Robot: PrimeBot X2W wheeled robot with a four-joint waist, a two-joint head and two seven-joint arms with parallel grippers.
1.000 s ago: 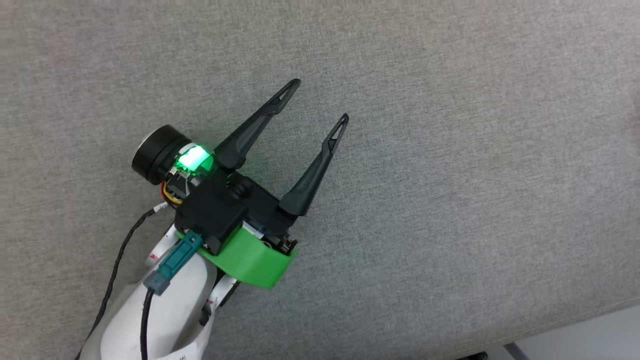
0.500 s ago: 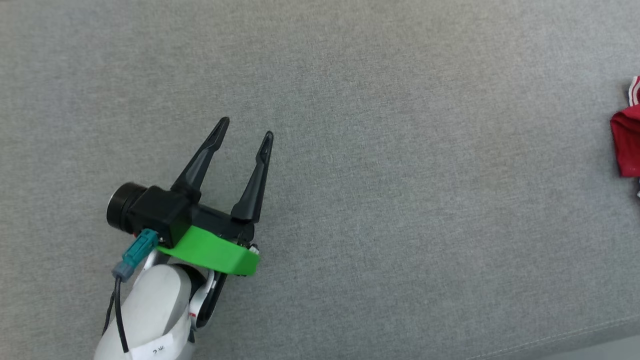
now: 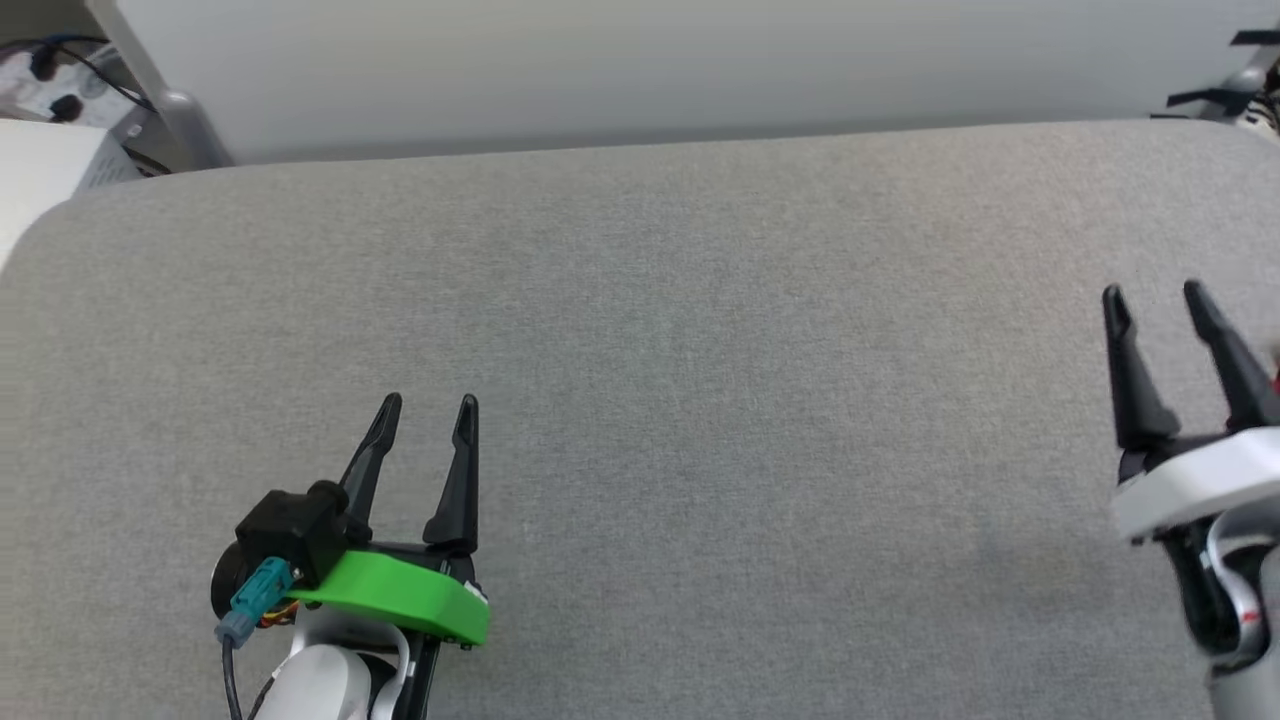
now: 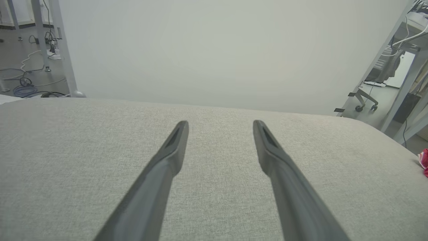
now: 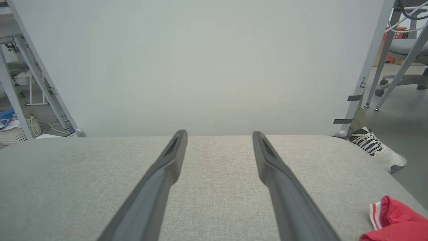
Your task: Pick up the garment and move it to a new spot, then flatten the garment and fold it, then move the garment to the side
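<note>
The garment, red with a white-and-red striped edge, lies bunched at the right end of the grey padded surface: at the lower right garment (image 5: 394, 221) in the right wrist view and as a small red bit garment (image 4: 424, 160) at the left wrist view's right edge. My left gripper (image 3: 430, 405) hovers at the lower left over bare fabric, open and empty, as the left gripper (image 4: 220, 124) also looks from its own wrist. My right gripper (image 3: 1152, 295) stands at the right edge, open with nothing between its fingers, the right gripper (image 5: 219, 134) just left of the garment.
The grey padded surface (image 3: 700, 350) ends at a far edge against a white panel (image 3: 650, 60). Metal frame legs (image 5: 361, 83) stand at the right corner, with a shoe (image 5: 378, 149) on the floor beside them. Cables and a basket lie on the floor at the left.
The head camera has swung up, so the whole picture shifted and the far edge and the panel came in. The left gripper now points straight up the view. The right gripper has come into view.
</note>
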